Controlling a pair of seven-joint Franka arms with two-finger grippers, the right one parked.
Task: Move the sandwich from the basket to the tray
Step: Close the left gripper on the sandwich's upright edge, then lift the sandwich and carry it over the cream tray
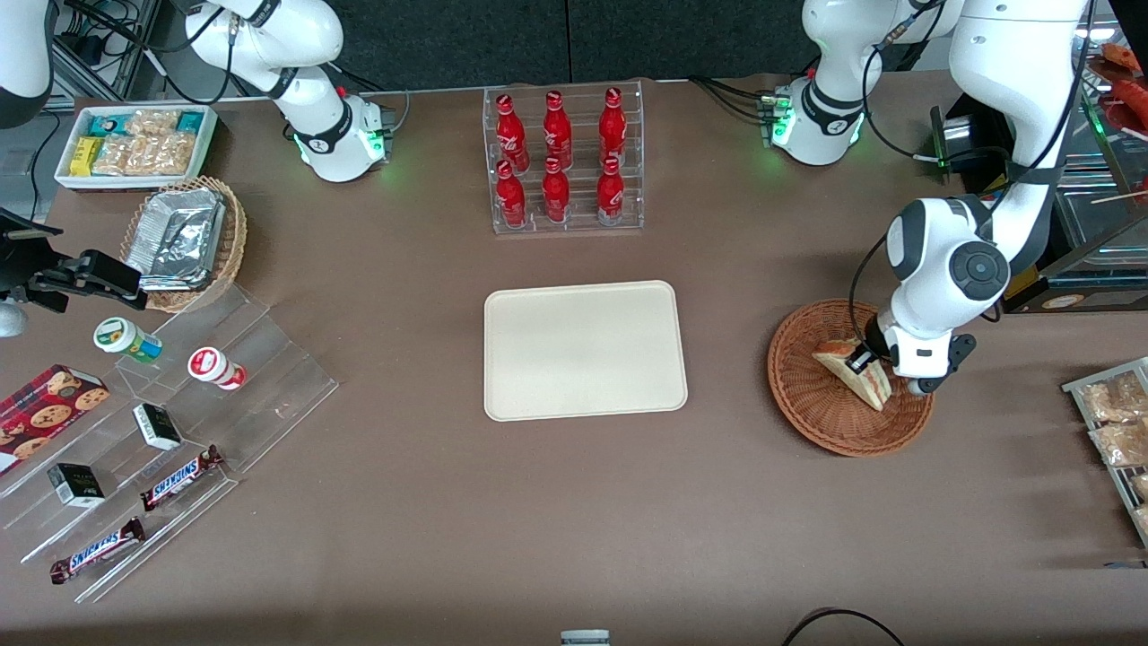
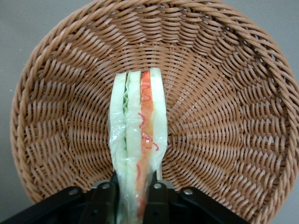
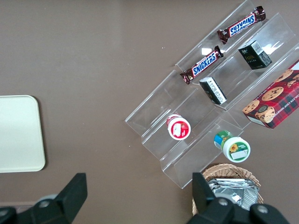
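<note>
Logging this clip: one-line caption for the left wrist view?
Gripper shut on the sandwich over the wicker basket.

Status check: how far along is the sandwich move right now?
Done: the gripper has reached the basket and its fingers are shut on the sandwich. In hand: the grasp; the sandwich is within the basket's rim, and whether it has lifted off the weave cannot be told. Left: carrying it to the tray, which holds nothing, and releasing it there.

A mock shop counter in a lab: racked cola bottles (image 1: 560,161), tiered snack display (image 1: 134,449), table-mounted robot arms
</note>
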